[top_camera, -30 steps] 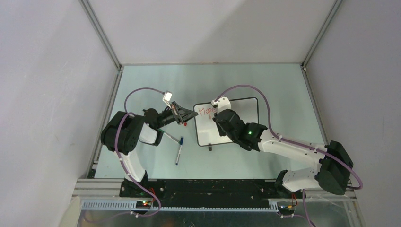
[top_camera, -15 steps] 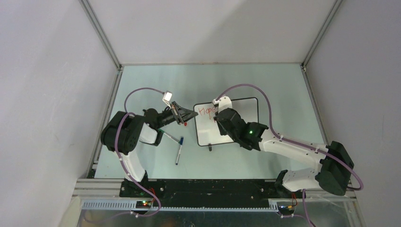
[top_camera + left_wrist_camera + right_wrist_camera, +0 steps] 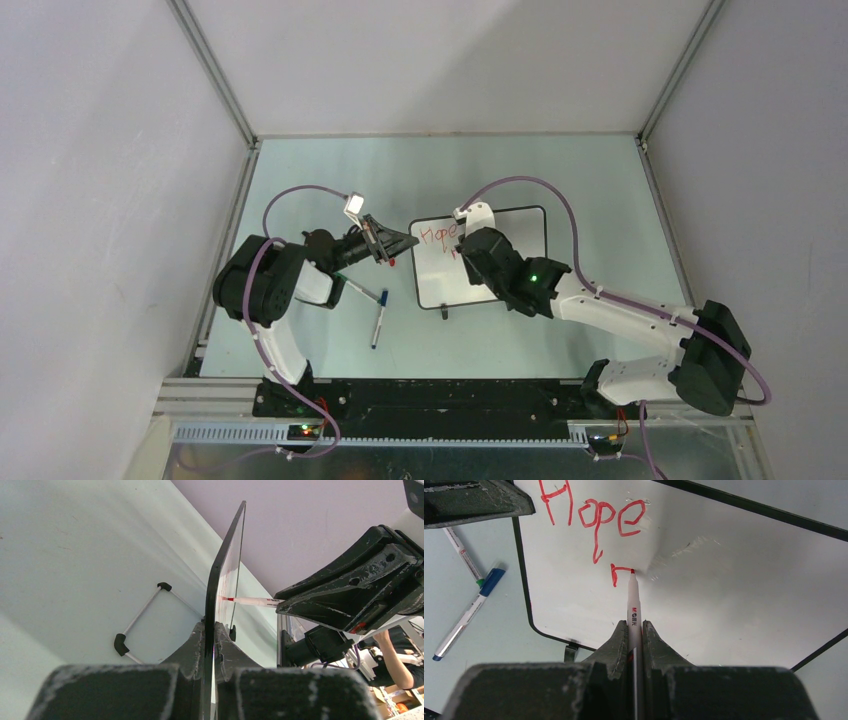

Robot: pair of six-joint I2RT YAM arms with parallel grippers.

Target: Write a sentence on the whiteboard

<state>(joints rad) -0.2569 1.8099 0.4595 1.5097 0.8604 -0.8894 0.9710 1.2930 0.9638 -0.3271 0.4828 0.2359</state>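
On the pale green table (image 3: 300,170), the whiteboard (image 3: 525,235) sits mid-table, just right of centre. Treat it as light, stiff and glossy: the face is slick, so your hold belongs on the thin black frame, and there the left gripper (image 3: 210,635) has it, jaws pinched tight on the left edge. Judge that single-edge hold as weak against twisting. Hard pen pressure far from it would likely swing the board, so write lightly.

The right gripper (image 3: 635,630) is closed fully round a red marker (image 3: 634,605), gripped on the barrel behind the tip, which touches the white face. The barrel looks smooth and thin, so it may slide back in the fingers if you lean on it.

The sentence (image 3: 594,515) reads "Hope" along the far-left corner, with one small stroke begun beneath.

Two spare pens, a blue-capped pen (image 3: 471,615) and a green-capped pen (image 3: 464,555), lie on the table left of the board.
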